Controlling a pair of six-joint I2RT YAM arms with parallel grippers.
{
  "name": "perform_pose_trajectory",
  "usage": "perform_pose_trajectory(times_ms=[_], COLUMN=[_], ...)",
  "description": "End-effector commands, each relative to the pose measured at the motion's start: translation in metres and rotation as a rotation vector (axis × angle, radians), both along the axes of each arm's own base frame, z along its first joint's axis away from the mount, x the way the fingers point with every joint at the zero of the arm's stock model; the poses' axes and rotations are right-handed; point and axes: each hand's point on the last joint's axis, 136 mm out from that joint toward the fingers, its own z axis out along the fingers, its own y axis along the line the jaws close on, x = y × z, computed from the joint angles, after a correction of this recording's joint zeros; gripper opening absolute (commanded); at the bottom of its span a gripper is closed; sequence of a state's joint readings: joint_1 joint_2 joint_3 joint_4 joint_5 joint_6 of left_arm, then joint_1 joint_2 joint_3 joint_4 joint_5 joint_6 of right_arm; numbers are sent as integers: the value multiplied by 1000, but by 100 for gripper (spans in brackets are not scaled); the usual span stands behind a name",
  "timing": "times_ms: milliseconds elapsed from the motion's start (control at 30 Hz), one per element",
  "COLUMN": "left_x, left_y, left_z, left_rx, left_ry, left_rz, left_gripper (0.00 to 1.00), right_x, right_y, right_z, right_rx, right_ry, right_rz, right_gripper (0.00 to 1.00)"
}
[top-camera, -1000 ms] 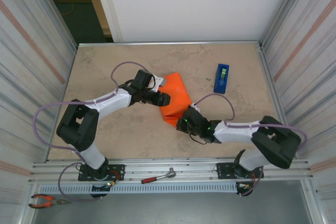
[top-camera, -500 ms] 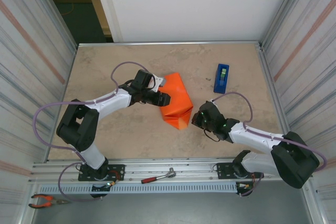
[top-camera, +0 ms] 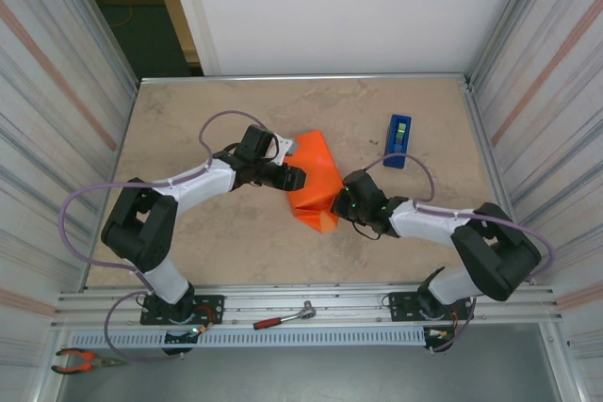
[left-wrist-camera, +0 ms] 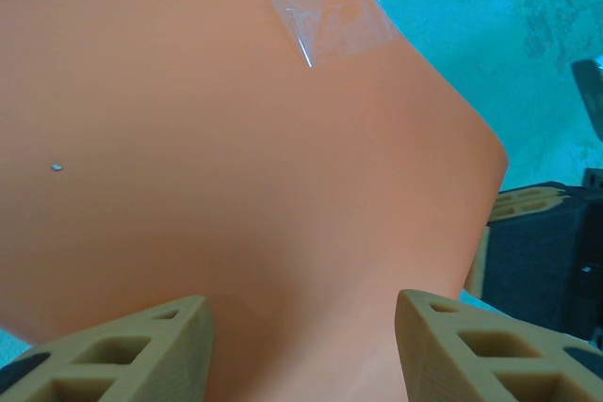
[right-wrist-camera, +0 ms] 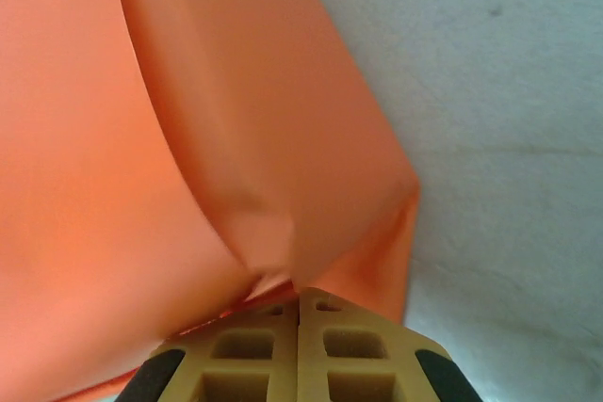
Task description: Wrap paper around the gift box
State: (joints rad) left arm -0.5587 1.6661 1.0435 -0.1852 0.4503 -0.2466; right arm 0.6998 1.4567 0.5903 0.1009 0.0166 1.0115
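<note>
The orange paper [top-camera: 316, 181] lies folded into a bundle at mid-table, and a strip of clear tape [left-wrist-camera: 330, 25] sticks to its top. The gift box is hidden, presumably under the paper. My left gripper [top-camera: 294, 178] reaches in from the left; in the left wrist view its fingers [left-wrist-camera: 122, 345] stand apart over the paper [left-wrist-camera: 236, 157], with orange surface between them. My right gripper [top-camera: 345, 201] is at the bundle's right near corner. Its jaws [right-wrist-camera: 300, 294] are shut flush together, and the tips butt against a folded flap of paper [right-wrist-camera: 273, 233].
A blue tape dispenser [top-camera: 398, 140] stands to the right, behind my right arm. A red-handled ratchet [top-camera: 283, 317] lies on the front rail and pliers [top-camera: 80, 360] lie at the bottom left. Corrugated walls close in both sides.
My right gripper left the paper's near end, drew back to the right, then came in again against the bundle's right near corner. The near flap still sticks out in a point. The left arm held still.
</note>
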Motion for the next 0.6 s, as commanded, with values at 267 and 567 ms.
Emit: perform_pose_trajectory(times_ms=[267,567], left_x=[-9,8], left_y=[0,14], left_z=[-1,46], left_rx=[7,-38], left_ry=[1,-70], left_rz=[-28,26], left_gripper=[54,56], right_x=[-7,-43], right_y=[6,-19], right_z=[18,17], right_rx=[10,-98], right_ry=[-7,68], right_rz=[44,37], right_gripper=[0,18])
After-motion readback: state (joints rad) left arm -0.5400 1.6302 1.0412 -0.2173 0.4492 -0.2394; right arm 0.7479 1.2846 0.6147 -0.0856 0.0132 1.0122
